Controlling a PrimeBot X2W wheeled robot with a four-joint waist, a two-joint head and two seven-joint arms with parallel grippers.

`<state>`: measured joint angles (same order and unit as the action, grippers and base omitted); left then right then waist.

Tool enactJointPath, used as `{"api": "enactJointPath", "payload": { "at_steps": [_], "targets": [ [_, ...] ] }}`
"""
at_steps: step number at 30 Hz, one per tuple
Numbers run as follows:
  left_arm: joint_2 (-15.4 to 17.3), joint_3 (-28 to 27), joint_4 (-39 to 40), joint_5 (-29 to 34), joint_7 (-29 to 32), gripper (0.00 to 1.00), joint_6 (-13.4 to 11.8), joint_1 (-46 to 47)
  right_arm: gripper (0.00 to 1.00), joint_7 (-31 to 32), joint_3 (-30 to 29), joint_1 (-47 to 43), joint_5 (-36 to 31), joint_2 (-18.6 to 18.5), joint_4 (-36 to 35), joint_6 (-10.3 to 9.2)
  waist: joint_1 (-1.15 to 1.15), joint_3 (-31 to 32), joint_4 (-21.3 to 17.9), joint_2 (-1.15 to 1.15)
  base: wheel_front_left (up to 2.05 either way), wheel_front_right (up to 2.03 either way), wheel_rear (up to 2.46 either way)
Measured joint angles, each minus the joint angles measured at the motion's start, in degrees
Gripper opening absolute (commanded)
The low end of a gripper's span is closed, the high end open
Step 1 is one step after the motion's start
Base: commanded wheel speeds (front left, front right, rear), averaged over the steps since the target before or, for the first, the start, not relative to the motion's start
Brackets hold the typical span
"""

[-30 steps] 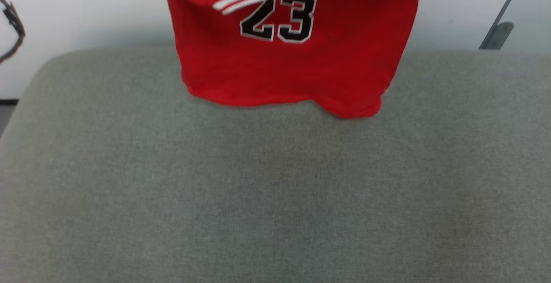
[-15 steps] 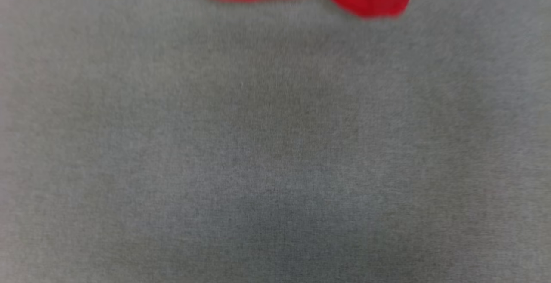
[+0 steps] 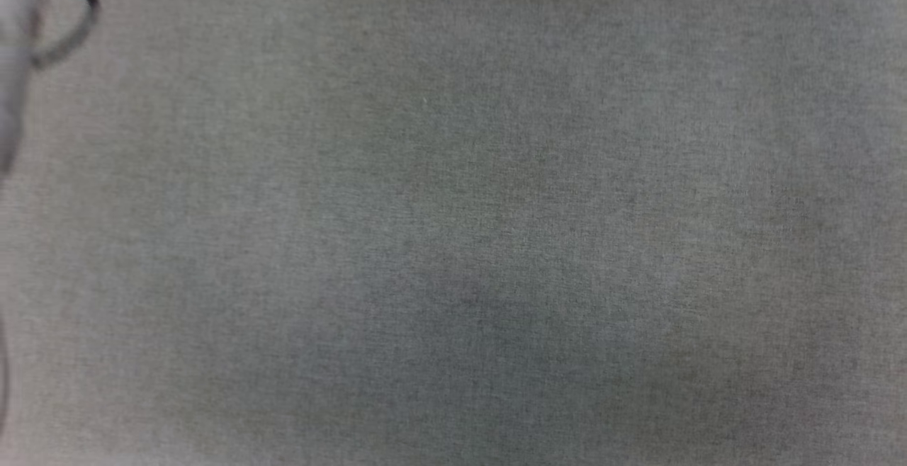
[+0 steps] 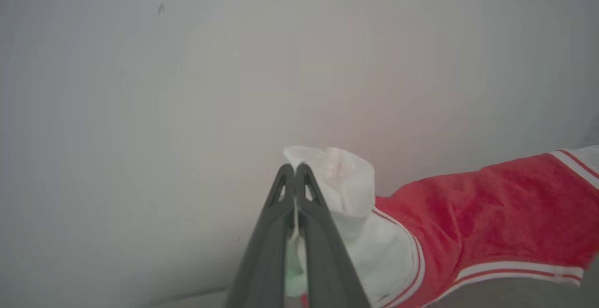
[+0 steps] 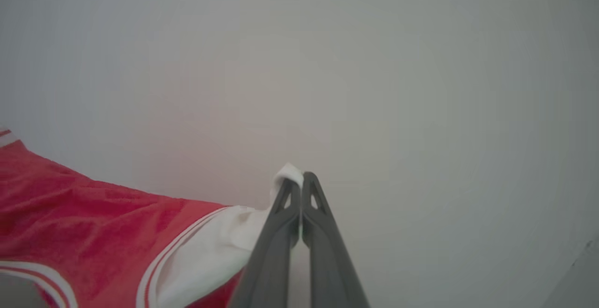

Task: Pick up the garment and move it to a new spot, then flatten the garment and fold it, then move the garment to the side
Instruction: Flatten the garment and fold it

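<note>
The garment (image 4: 486,209) is a red T-shirt with white sleeves and red-and-white striped trim, held up between both grippers in front of a pale wall. My left gripper (image 4: 295,170) is shut on the edge of one white sleeve (image 4: 346,186), and the red body stretches away to the right of that view. My right gripper (image 5: 296,180) is shut on the other white sleeve (image 5: 210,247), with the red body (image 5: 84,223) running off to the left. In the head view the garment is out of sight.
The grey fabric surface (image 3: 453,225) spreads across the head view. A dark looped cable (image 3: 71,20) and a pale blurred part (image 3: 10,83) sit at its upper left. A plain pale wall (image 5: 374,64) stands behind both grippers.
The head view has tilted down over the grey surface, so the red garment has slid up out of it. A dark cable loop now shows at upper left.
</note>
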<state>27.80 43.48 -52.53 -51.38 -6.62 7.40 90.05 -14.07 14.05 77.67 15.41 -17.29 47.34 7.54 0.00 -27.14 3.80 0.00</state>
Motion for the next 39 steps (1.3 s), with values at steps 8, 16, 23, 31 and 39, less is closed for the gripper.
{"api": "enactJointPath", "payload": {
  "at_steps": [8, 16, 23, 31, 39],
  "targets": [
    [3.5, 4.0, 2.9, -7.1, 11.1, 0.0, 0.1, -13.2, 0.0, 11.4, 4.0, -14.8, 17.0, -4.1, -6.2, -0.01, 0.0, 5.2, 0.2, 0.0, 0.0, 0.0, 0.0],
    [9.5, 5.9, 12.4, -10.7, 14.7, 0.0, -1.2, -27.9, 0.0, 23.1, 5.4, -31.1, 24.4, -10.6, -15.7, -0.01, 0.0, 10.5, -0.3, 0.0, 0.0, 0.0, 0.0],
    [18.3, 5.1, 28.0, -14.4, 14.0, 0.0, -9.7, -43.5, 0.0, 34.5, 2.0, -47.9, 26.9, -12.8, -25.2, 0.0, 0.0, 15.0, -1.1, 0.0, 0.0, 0.0, 0.0],
    [29.9, 3.0, 49.2, -21.2, 13.9, 0.0, -20.2, -59.4, 0.0, 47.9, -6.9, -64.1, 26.6, -12.8, -37.8, 0.0, 0.0, 16.9, -2.2, 0.0, 0.0, 0.0, 0.0],
    [38.7, 2.5, 64.2, -27.8, 13.1, 0.0, -28.8, -71.8, 0.0, 63.0, -15.3, -77.8, 25.5, -9.8, -50.1, 0.0, 0.0, 16.4, -1.9, 0.0, 0.0, 0.0, 0.0]
  ]
}}
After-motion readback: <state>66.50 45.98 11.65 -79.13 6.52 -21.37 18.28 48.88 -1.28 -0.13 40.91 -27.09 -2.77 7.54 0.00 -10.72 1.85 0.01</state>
